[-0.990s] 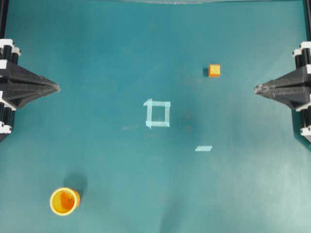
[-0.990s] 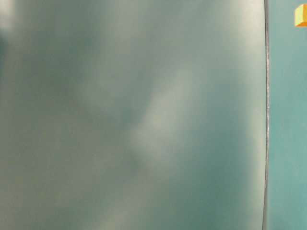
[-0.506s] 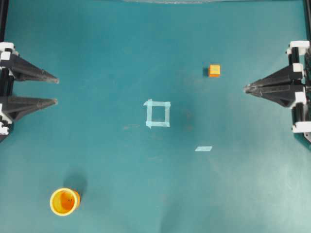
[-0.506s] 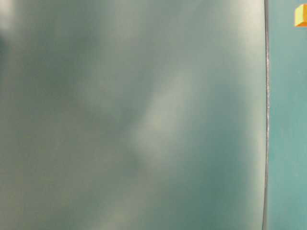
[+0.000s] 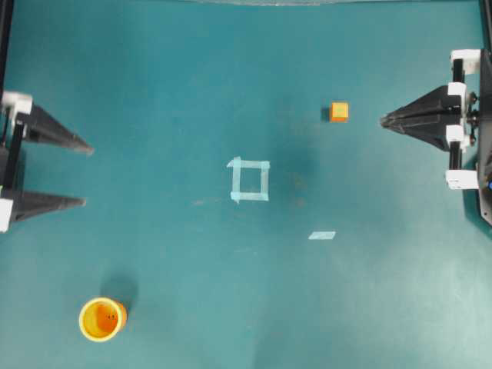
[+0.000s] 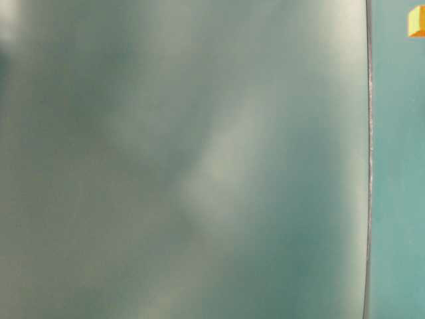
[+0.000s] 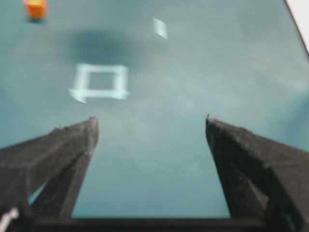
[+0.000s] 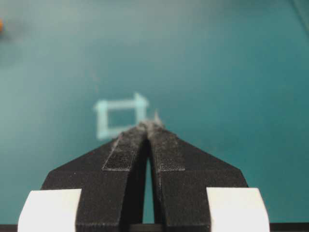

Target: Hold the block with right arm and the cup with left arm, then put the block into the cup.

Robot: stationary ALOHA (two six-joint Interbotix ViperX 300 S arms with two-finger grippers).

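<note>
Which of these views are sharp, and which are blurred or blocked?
Overhead view: sharp and evenly lit, the cup casting a soft shadow on the table. Table-level view: almost filled by a grey-green out-of-focus haze; only a corner of the block shows. Left wrist view: blurred throughout, the tape square soft. Right wrist view: near parts sharp, background soft.
</note>
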